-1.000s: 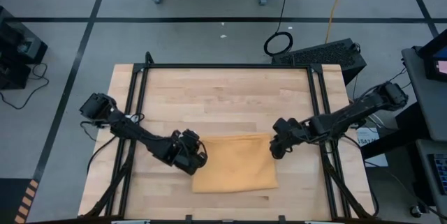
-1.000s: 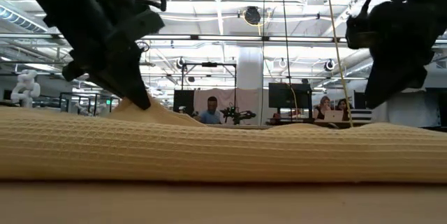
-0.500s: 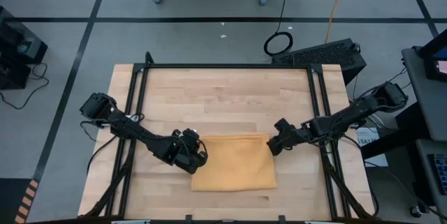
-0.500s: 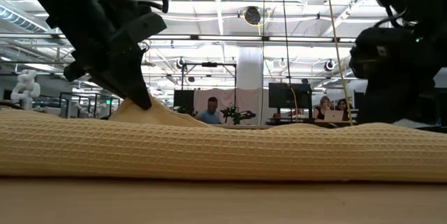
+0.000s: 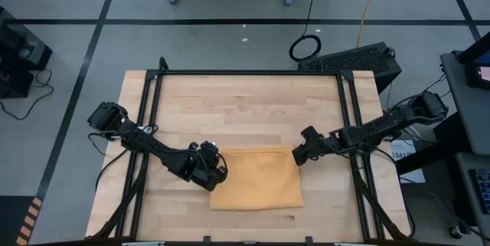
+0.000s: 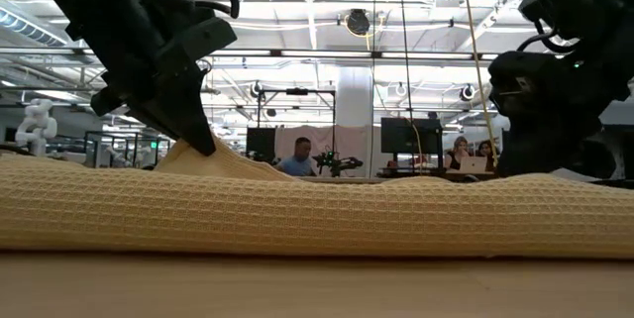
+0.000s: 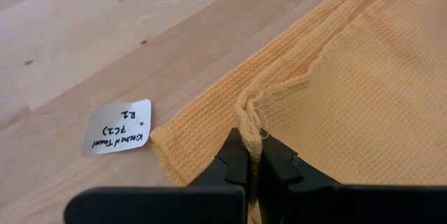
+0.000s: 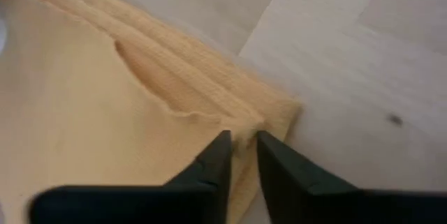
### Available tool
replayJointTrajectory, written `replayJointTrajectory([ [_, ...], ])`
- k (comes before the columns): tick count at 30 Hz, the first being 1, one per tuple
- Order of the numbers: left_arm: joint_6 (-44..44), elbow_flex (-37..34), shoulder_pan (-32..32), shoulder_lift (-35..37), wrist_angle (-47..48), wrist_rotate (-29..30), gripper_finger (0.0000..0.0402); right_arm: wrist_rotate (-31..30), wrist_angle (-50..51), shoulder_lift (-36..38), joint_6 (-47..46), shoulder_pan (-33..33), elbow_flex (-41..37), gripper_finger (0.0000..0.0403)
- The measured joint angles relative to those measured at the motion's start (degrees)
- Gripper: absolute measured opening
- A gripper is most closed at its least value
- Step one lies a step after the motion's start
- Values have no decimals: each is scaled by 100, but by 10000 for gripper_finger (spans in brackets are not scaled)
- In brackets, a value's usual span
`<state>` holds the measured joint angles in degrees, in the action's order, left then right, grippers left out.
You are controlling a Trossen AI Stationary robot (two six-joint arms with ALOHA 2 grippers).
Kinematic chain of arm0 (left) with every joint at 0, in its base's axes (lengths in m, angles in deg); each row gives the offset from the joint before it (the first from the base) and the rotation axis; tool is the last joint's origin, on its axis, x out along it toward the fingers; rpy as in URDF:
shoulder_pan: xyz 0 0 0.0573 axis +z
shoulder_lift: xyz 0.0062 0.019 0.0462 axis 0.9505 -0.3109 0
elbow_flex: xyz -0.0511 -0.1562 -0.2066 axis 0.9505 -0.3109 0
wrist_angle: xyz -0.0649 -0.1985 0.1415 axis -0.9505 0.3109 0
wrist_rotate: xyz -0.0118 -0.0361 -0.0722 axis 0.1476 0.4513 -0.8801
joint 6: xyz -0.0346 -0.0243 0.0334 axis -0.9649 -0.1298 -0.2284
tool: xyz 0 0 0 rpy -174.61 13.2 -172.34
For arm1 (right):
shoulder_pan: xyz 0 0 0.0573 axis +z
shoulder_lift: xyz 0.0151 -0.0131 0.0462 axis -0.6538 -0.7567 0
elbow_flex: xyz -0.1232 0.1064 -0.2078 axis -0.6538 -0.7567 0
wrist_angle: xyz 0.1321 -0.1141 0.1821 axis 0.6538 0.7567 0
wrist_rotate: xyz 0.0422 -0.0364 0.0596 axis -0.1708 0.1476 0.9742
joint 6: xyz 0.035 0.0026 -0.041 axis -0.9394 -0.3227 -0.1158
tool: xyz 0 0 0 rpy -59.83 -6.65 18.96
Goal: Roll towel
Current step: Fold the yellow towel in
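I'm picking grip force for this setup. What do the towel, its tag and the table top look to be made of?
The towel looks like soft woven cloth, probably cotton: a matte waffle grid that puckers where it is pinched. The tag looks like thin white paper or fabric, flat, with handwriting on it; which, I cannot tell. The table top looks like pale butcher-block wood, with visible plank seams and a smooth finish.

Folded towel (image 5: 256, 178) on table (image 5: 245, 108) — left gripper (image 5: 212, 171), right gripper (image 5: 298, 155) at its corners.
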<state>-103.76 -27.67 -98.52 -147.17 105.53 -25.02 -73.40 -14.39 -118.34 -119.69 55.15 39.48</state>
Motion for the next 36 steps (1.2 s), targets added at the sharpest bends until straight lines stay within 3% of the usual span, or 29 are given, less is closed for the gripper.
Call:
replayJointTrajectory([
  [4,0,0,0,0,15,0,8,-41,3,0,115,-72,0,8],
  [14,82,55,-20,201,-42,12,8,75,5,344,301,-86,0,1],
  [18,457,116,-55,332,-45,155,8,-23,117,377,296,-86,0,1],
  [27,440,114,128,132,409,166,8,-351,202,78,381,-199,-2,5],
  [36,290,109,193,98,466,133,8,-51,120,462,586,-178,57,56],
])
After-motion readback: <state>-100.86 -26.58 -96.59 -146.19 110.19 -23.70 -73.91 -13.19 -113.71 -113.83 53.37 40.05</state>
